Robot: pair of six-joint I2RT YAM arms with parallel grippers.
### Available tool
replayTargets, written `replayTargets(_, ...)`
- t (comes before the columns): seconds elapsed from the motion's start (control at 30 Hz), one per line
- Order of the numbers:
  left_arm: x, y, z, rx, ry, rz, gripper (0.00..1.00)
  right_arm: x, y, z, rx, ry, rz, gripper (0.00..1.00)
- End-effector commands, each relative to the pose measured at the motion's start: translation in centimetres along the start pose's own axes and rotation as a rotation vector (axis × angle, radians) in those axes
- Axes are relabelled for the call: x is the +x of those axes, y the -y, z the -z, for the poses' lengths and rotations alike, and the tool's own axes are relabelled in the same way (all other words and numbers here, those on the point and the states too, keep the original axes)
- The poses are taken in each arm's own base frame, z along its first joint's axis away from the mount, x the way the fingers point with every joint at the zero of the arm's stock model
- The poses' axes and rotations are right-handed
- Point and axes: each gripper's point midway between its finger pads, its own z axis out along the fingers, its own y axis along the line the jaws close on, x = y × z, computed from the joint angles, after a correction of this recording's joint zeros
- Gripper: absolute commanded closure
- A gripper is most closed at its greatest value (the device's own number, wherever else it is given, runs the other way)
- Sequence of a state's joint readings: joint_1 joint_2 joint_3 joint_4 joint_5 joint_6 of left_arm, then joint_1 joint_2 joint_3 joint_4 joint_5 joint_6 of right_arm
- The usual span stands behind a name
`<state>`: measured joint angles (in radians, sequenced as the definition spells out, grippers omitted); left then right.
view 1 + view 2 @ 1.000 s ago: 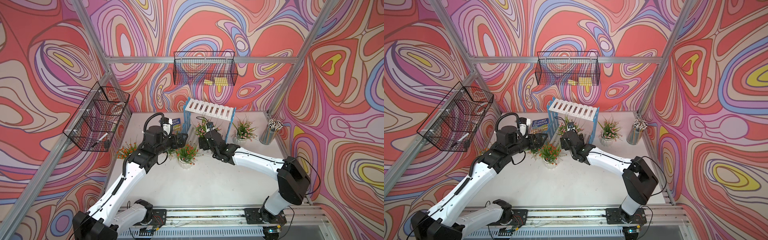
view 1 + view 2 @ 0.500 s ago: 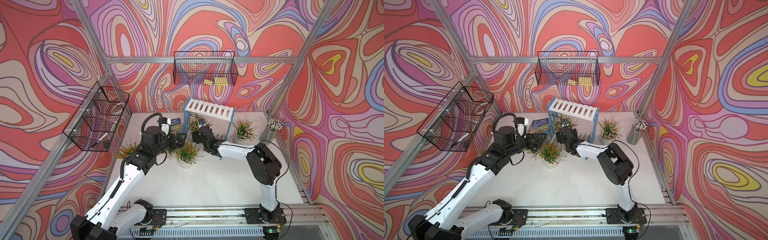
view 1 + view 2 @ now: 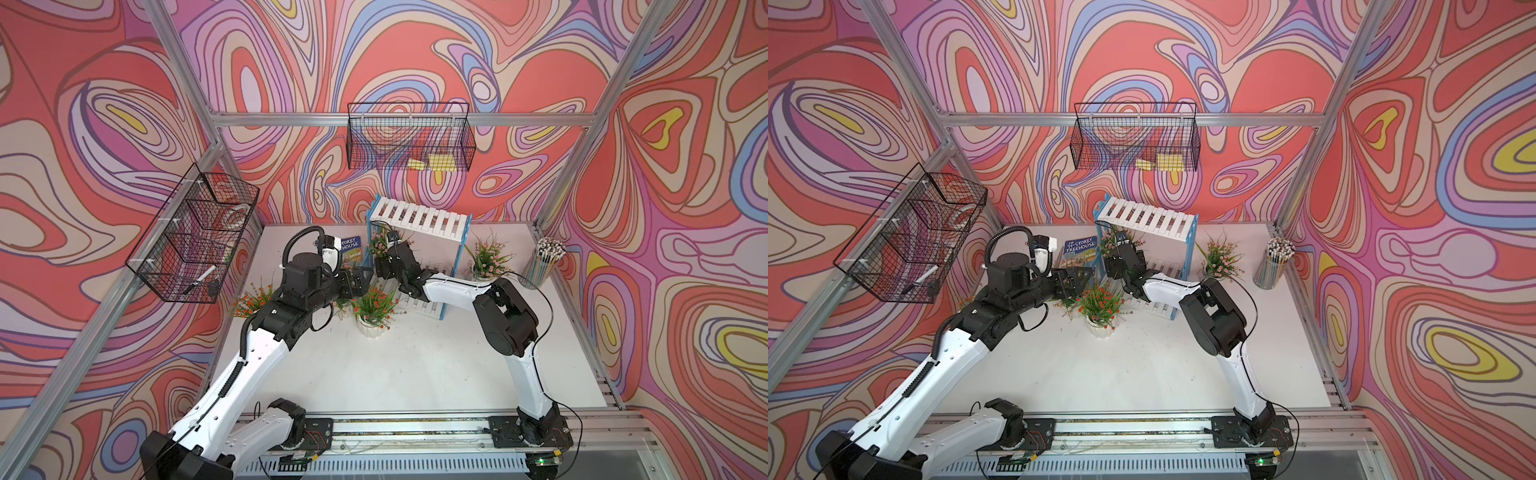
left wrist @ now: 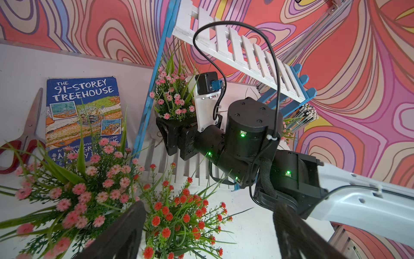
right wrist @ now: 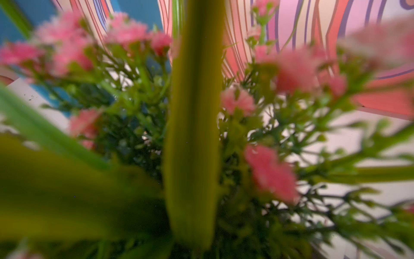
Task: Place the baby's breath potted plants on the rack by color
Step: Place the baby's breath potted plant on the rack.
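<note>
My right gripper (image 3: 384, 266) is shut on a pink baby's breath plant (image 4: 173, 101). It holds the plant at the left end of the rack (image 3: 419, 216), under the top shelf and over the lower slats. The pot is hidden by the jaws, and blurred pink blooms (image 5: 268, 170) fill the right wrist view. My left gripper (image 4: 208, 237) hangs open just above an orange-red plant (image 3: 374, 305) in front of the rack, touching nothing. A second pink plant (image 4: 85, 195) stands beside it. Another orange-red plant (image 3: 253, 299) sits far left, and a third pink one (image 3: 486, 257) stands right of the rack.
A blue book (image 4: 83, 107) and red-handled scissors (image 4: 29, 125) lie left of the rack. A cup of pencils (image 3: 546, 259) stands at the back right. Black wire baskets hang on the back wall (image 3: 409, 141) and the left wall (image 3: 195, 241).
My right arm has folded its elbow and carried the pink plant left and back, from in front of the rack to under its top shelf. The left arm has barely shifted.
</note>
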<state>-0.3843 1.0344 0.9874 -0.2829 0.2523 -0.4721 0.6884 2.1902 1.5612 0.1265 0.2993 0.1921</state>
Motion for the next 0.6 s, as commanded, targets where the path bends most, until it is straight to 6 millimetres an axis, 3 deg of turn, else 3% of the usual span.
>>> replayTargets(0.0, -0.2, -0.2, 0.2, -0.008, 0.010, 0.002, 0.09, -1.9, -0.8, -0.2, -0.033, 0.034, -0.021, 0.32)
replayTargets(0.23, 0.0, -0.3, 0.2, -0.012, 0.009, 0.005, 0.09, -1.0, -0.9, -0.1, -0.053, -0.004, -0.010, 0.02)
replayTargets(0.57, -0.3, -0.3, 0.3, -0.012, 0.017, 0.007, 0.09, -2.8, 0.0, 3.6, -0.052, 0.024, -0.001, 0.02)
